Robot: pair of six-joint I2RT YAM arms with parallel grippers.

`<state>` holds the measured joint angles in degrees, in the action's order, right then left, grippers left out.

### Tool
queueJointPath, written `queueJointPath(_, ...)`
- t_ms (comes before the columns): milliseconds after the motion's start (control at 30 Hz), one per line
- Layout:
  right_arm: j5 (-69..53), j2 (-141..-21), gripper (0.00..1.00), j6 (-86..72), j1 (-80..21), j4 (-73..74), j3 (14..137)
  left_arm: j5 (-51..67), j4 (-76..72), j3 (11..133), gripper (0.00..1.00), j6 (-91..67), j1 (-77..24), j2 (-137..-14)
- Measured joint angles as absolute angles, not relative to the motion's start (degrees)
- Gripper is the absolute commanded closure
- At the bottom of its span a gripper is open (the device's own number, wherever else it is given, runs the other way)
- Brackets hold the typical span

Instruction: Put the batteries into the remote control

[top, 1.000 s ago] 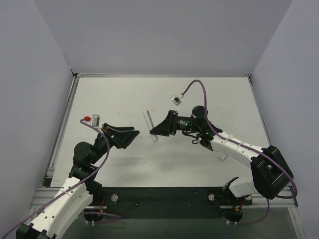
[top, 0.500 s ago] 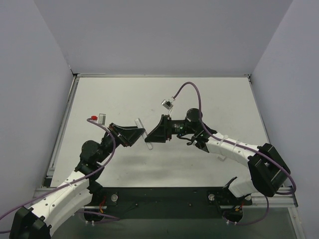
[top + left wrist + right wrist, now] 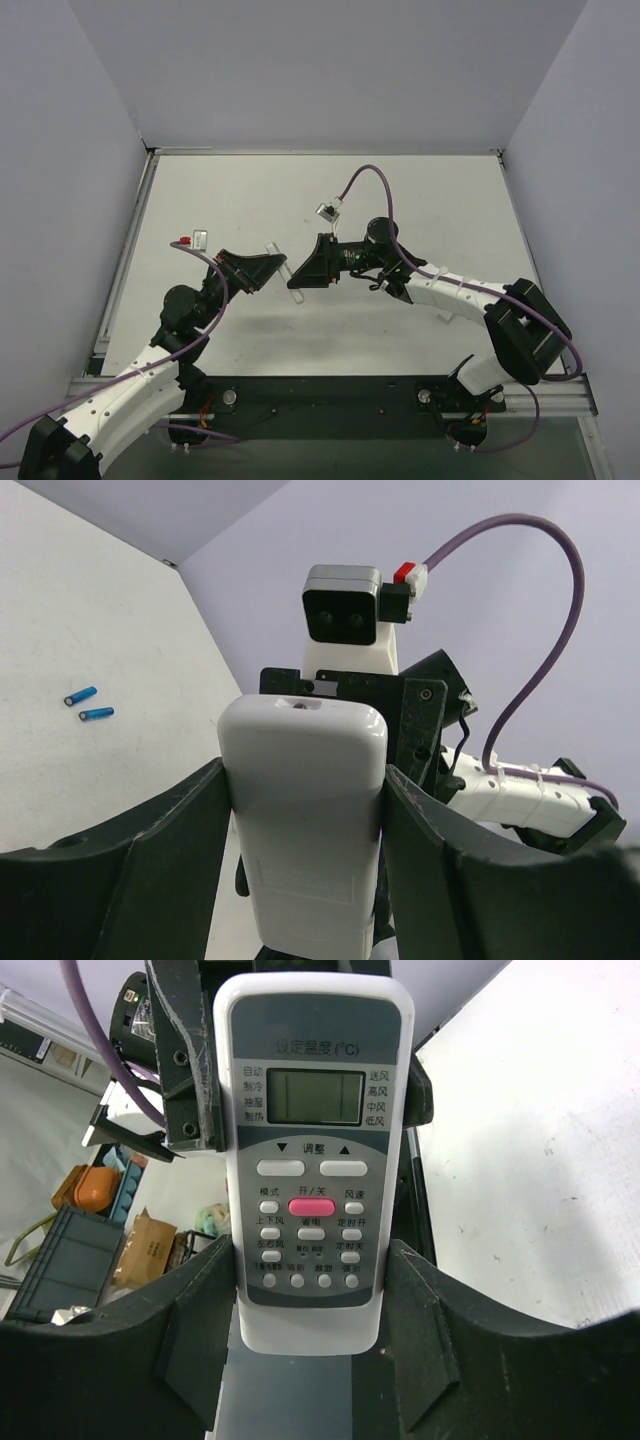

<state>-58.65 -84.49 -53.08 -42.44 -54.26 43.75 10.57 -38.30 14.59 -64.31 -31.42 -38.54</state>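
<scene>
The white remote control (image 3: 272,247) hangs above the middle of the table (image 3: 440,200), gripped from both sides. My right gripper (image 3: 310,1243) is shut on its lower sides; its screen and grey button pad (image 3: 309,1210) face that camera. My left gripper (image 3: 305,770) meets it from the other side, both fingers pressed against its edges, and the plain white back (image 3: 305,810) with a cover seam faces that camera. In the top view the left gripper (image 3: 270,264) and the right gripper (image 3: 300,276) nearly touch. Two blue batteries (image 3: 88,705) lie on the table far off.
Grey walls close in the table on three sides. A small white piece (image 3: 447,318) lies on the table beside the right forearm. The right arm's wrist camera (image 3: 343,605) and purple cable (image 3: 560,590) sit close behind the remote.
The right arm carried the remote leftward. The left gripper shifted level to meet it and closed its open fingers onto the remote's sides.
</scene>
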Motion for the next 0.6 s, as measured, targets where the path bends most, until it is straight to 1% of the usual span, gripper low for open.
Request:
queueJointPath(33, -58.65, -84.55, 0.61, -52.97, -42.44, -54.26, 43.81, 10.24, -38.09, 14.59, 0.67, -64.53, -31.53, -38.48)
queueJointPath(67, -58.67, -84.66, 0.55, -52.95, -42.41, -54.15, 43.94, 9.67, -37.60, 14.59, 0.74, -64.77, -31.70, -38.30)
queueJointPath(100, -58.50, -84.71, 0.45, -52.84, -42.41, -53.76, 44.03, 9.08, -36.71, 14.66, 0.89, -64.93, -31.88, -37.98)
queueJointPath(167, -58.33, -84.71, 0.36, -52.53, -42.41, -52.56, 44.07, 7.46, -33.87, 14.92, 1.00, -65.17, -32.56, -36.77)
queueJointPath(233, -56.84, -84.49, 0.27, -50.30, -42.44, -50.46, 44.23, 4.36, -28.60, 15.38, 1.00, -65.54, -33.30, -35.11)
queueJointPath(300, -53.78, -83.40, 0.25, -46.78, -42.59, -46.00, 44.23, 0.40, -22.76, 15.92, 1.00, -66.13, -33.71, -33.74)
queueJointPath(467, -38.17, -74.89, 0.23, -33.34, -45.67, -31.81, 44.14, -8.91, -7.42, 19.51, 1.00, -69.58, -34.87, -32.71)
queueJointPath(567, -28.16, -70.02, 0.25, -26.41, -50.26, -27.24, 44.14, -12.97, 0.56, 23.35, 1.00, -72.42, -35.44, -35.07)
queueJointPath(600, -25.23, -69.25, 0.27, -24.49, -51.62, -26.30, 44.14, -13.78, 2.39, 24.47, 1.00, -73.21, -35.59, -36.03)
